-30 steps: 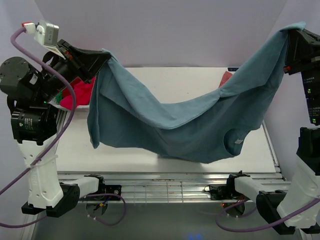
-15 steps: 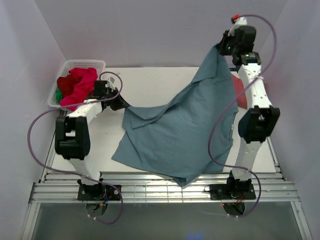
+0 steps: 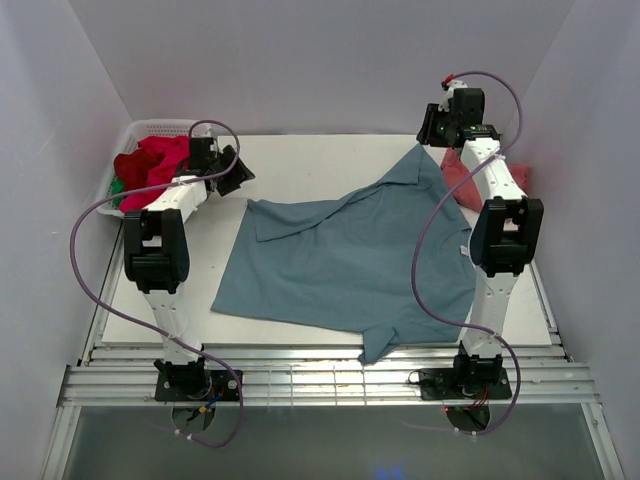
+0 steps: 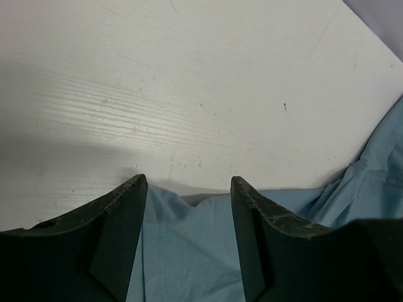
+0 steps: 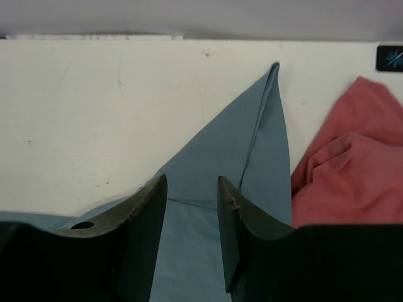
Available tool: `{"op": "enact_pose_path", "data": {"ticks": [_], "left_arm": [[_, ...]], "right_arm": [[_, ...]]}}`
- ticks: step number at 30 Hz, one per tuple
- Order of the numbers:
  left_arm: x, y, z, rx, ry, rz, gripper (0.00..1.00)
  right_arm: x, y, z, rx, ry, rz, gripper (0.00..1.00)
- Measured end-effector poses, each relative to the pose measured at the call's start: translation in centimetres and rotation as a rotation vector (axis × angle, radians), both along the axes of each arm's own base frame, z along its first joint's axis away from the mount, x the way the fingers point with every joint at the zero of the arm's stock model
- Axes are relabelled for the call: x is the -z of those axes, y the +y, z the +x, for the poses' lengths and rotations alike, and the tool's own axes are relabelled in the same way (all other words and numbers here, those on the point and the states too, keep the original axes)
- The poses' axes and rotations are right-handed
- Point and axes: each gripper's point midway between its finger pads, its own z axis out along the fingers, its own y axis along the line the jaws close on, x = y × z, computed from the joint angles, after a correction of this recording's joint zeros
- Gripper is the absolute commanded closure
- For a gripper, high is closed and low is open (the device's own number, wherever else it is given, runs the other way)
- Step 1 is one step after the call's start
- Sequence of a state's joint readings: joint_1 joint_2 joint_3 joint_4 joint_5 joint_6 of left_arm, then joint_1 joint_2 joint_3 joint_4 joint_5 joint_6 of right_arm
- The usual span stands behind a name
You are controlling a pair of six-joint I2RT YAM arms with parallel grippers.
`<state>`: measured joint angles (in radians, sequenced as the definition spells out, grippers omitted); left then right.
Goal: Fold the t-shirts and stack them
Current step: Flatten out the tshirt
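Loosely, the teal t-shirt (image 3: 350, 265) lies spread on the surface (image 3: 310, 160); left hand (image 4: 187, 182) at ten o'clock and right hand (image 5: 191, 181) at one o'clock are both spread, gripping nothing.

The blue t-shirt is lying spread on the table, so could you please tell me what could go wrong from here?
The blue t-shirt lies skewed and creased, so a fold started now may come out crooked. Its near corner reaches past the front edge of the table and could drag the cloth off. Its far tip lies right beside the pink shirt, so the open right gripper could pinch both if it grabs there.
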<state>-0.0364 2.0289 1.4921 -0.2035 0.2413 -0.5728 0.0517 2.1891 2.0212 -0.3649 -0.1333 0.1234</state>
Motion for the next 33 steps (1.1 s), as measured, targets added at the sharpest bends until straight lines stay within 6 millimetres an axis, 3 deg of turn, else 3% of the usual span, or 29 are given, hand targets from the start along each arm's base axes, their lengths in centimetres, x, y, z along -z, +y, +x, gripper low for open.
{"op": "enact_pose_path", "data": {"ticks": [4, 7, 9, 10, 13, 16, 19, 26, 29, 33], "left_arm": [[-3.0, 0.3, -0.6, -0.013, -0.043, 0.01, 0.4], [-4.7, 0.0, -2.5, 0.005, -0.05, 0.013, 0.59], [-5.3, -0.3, -3.8, 0.021, -0.038, 0.027, 0.69], [-5.2, -0.6, -4.4, 0.03, -0.028, 0.032, 0.7], [-3.7, -1.0, -6.1, 0.055, 0.031, 0.046, 0.66], [-0.7, -1.8, -8.4, 0.087, 0.15, 0.062, 0.52], [1.6, -2.6, -10.1, 0.111, 0.246, 0.094, 0.46], [5.6, -4.8, -13.5, 0.182, 0.406, 0.165, 0.45], [6.9, -4.6, -14.0, 0.176, 0.454, 0.189, 0.45], [7.1, -3.6, -14.2, 0.149, 0.468, 0.238, 0.45]], "right_arm": [[-6.7, -0.1, -1.4, -0.012, -0.131, -0.011, 0.56], [-10.8, -0.2, -3.6, -0.016, -0.205, -0.01, 0.56], [-12.0, -0.2, -4.8, -0.016, -0.229, -0.008, 0.56], [-12.3, -0.3, -5.5, -0.016, -0.23, -0.008, 0.56], [-11.7, 0.0, -7.0, -0.017, -0.214, -0.006, 0.56], [-9.8, 0.3, -7.8, -0.021, -0.168, -0.006, 0.57], [-7.4, 1.0, -8.7, -0.028, -0.104, -0.008, 0.57], [-4.6, 2.6, -10.1, -0.053, -0.024, -0.012, 0.57], [-3.6, 2.8, -10.5, -0.055, -0.001, -0.018, 0.56], [-2.5, 2.5, -10.8, -0.044, 0.024, -0.028, 0.57]]}}
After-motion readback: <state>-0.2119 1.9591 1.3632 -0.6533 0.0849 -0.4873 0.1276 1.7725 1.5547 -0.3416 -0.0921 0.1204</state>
